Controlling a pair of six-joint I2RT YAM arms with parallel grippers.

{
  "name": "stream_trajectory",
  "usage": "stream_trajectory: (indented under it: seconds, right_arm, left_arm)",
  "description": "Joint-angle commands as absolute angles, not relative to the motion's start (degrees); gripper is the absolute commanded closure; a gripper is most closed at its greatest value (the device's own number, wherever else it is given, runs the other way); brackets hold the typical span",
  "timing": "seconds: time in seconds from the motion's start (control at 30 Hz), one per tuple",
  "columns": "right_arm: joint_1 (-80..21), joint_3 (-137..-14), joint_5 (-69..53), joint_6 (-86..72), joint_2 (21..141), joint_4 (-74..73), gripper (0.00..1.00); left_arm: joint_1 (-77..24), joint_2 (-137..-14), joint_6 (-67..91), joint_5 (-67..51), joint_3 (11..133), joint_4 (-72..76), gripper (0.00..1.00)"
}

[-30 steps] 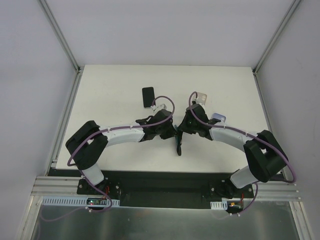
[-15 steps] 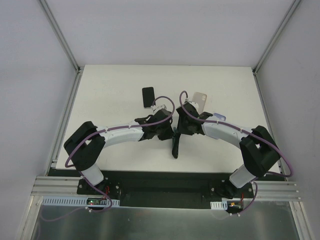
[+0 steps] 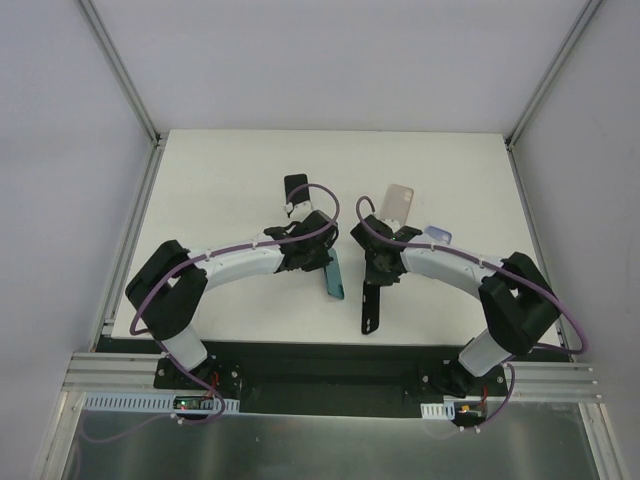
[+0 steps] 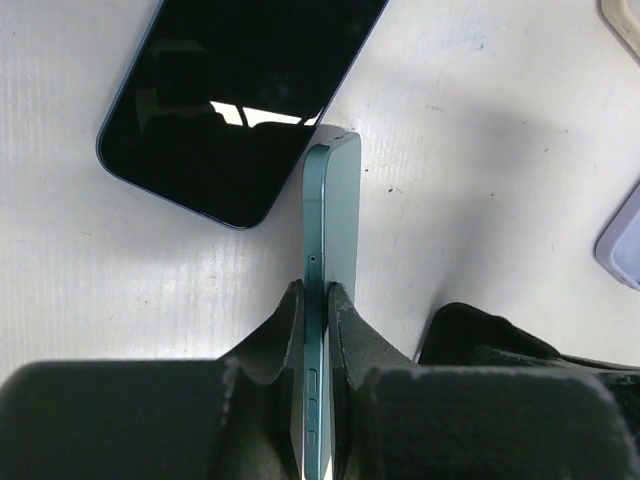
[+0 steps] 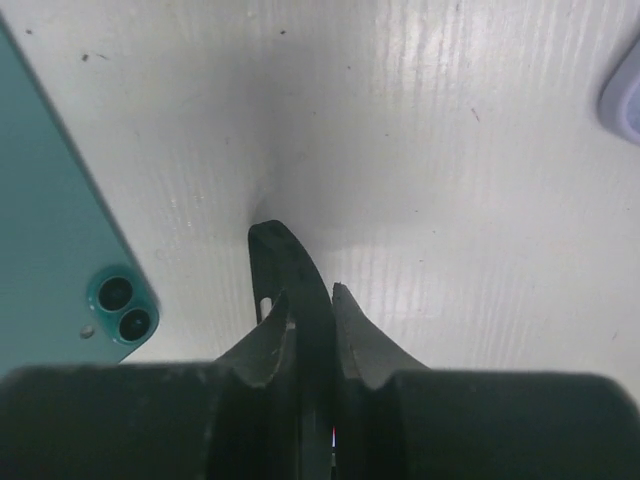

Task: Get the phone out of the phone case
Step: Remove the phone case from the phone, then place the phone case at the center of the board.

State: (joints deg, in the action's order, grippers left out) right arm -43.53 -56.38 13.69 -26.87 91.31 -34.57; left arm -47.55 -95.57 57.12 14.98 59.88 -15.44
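So the phone [image 3: 336,278] and case [image 3: 371,310] have split apart mid-frame. The left gripper [image 4: 317,292] clamps the phone, the right gripper [image 5: 312,295] clamps the case (thin edge-on grips, so either could slip out).

The phone [image 4: 331,230] is teal, with two dark lenses set in teal rings on its back. The phone case [image 3: 372,308] is plain black. The left claw [image 4: 318,292] and right claw [image 5: 312,295] are black, on white-and-black arms [image 3: 240,268] with purple cables [image 3: 581,335]. The desk [image 3: 220,180] is white and faintly streaked. Toward its far edge lie a glossy black phone [image 3: 296,190], a beige case [image 3: 399,203] and a pale lavender case [image 3: 437,235].
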Motion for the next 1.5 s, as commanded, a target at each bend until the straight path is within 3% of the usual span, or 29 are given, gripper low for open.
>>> stream_trajectory:
  seconds: [0.0,0.23,0.53,0.87,1.1,1.33,1.43,1.47]
  right_arm:
    - [-44.4,-54.2,12.7,-27.5,91.3,-39.4,0.99]
    - [-42.5,-56.2,14.9,-26.5,89.4,-38.1,0.99]
    - [-30.6,-54.2,9.8,-23.4,87.1,-31.1,0.99]
    - [-28.8,-53.6,8.7,-23.0,87.8,-29.7,0.99]
    - [-28.8,-53.0,3.5,-22.7,89.2,-23.2,0.99]
    - [-28.0,-54.4,-2.5,-24.1,93.5,-14.6,0.99]
    - [-27.8,-55.6,-1.8,-24.1,95.2,-14.4,0.90]
    - [-27.7,-56.0,-1.6,-24.0,96.0,-14.8,0.72]
  left_arm:
    - [-47.4,-96.8,55.0,19.7,57.4,-27.6,1.00]
    - [-47.3,-94.0,54.4,18.1,58.4,-27.5,1.00]
    - [-47.3,-88.5,51.9,17.9,60.7,-27.6,1.00]
    - [-46.2,-82.3,48.8,17.1,61.4,-27.7,1.00]
    - [-38.6,-78.8,39.8,18.4,62.9,-31.5,1.00]
    - [-31.6,-85.5,33.8,28.8,68.3,-41.6,1.00]
    - [-30.2,-88.9,33.5,31.3,70.2,-44.6,1.00]
    - [-29.9,-91.5,33.0,31.6,71.0,-45.7,1.00]
